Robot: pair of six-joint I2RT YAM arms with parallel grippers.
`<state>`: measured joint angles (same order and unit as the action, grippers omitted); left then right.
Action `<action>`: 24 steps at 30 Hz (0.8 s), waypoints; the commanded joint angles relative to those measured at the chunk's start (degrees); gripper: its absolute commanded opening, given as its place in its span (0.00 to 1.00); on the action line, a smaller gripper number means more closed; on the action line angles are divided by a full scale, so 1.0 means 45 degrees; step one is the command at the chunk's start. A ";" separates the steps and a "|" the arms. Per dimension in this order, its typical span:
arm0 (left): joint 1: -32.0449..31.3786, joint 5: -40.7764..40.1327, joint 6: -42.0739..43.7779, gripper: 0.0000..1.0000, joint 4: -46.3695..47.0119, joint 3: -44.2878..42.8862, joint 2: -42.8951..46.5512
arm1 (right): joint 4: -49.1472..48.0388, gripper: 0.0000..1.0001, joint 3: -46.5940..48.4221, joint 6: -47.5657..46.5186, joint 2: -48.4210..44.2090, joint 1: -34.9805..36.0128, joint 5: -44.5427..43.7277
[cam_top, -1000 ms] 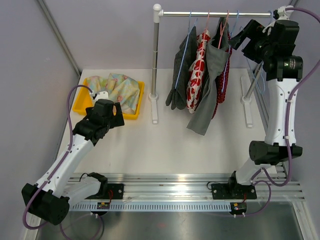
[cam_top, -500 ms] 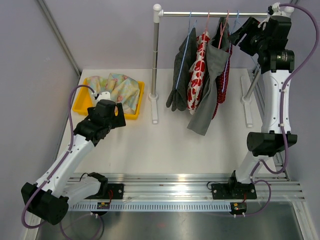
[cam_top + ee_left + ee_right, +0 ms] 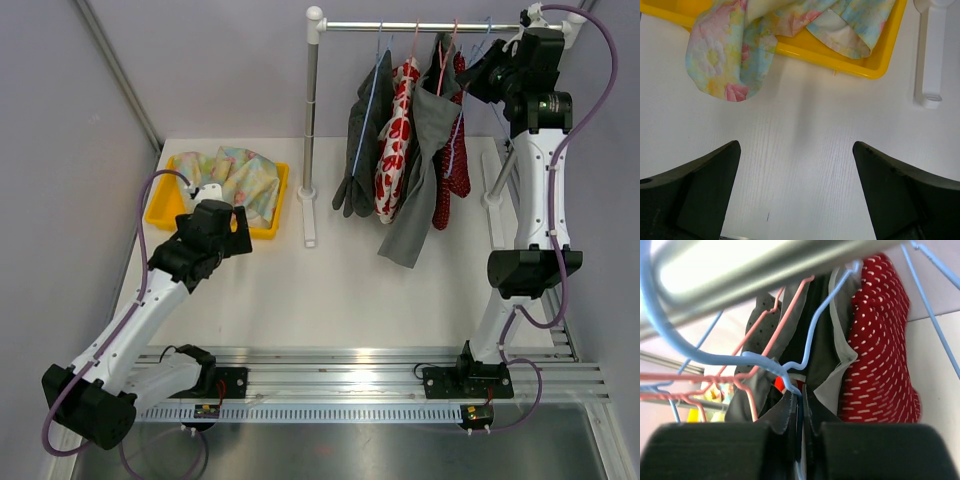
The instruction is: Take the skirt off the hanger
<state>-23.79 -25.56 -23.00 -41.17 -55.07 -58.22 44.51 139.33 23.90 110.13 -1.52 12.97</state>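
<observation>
- White table top [image 3: 330, 290] carries everything; nothing on it has shifted since a second ago.
- Silver metal clothes rail [image 3: 430, 27] stands at the 12 o'clock edge with four garments hanging from it.
- Right arm [image 3: 535, 180] has moved slightly in towards the rail, and its gripper is now a little lower and closer than before.
- Grey draped garment [image 3: 415, 200] hangs lowest. At its 9 o'clock side are a red-and-white floral garment [image 3: 392, 150] and a dark grey garment [image 3: 362, 150], both as they were.
- Red skirt with white dots [image 3: 457, 160] still hangs on the rail. It was mostly hidden behind the grey garment earlier and has swung out to that garment's 3 o'clock side.
- Yellow plastic tray [image 3: 262, 228] at 10 o'clock holds a pastel floral cloth [image 3: 235, 175], unchanged.
- Left gripper [image 3: 796, 200] stays put just at 6 o'clock of the tray, its fingers spread wide and holding nothing.
- Right gripper [image 3: 799, 402], spread a second ago, has pinched its fingers onto the thin blue wire hanger [image 3: 812, 327] just below the rail.
</observation>
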 commanded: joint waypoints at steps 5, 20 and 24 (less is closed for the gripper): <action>-0.0260 -0.0647 -0.0200 0.99 0.0027 -0.0106 0.0086 | -0.0360 0.00 0.0972 -0.0194 0.0020 0.0025 -0.0539; -0.1624 0.1711 0.1670 0.99 0.1940 -0.3383 0.0517 | 0.0244 0.00 -0.1369 -0.1425 -0.3728 0.0006 -0.2765; -0.3864 0.2399 0.2377 0.99 0.2583 -0.5803 -0.0713 | 0.0187 0.00 -0.3843 -0.1016 -0.5173 0.0006 -0.1966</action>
<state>-35.24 -19.75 -16.93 -36.03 -74.43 -58.52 48.29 127.11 19.14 93.69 -1.52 3.60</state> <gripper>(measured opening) 0.987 0.033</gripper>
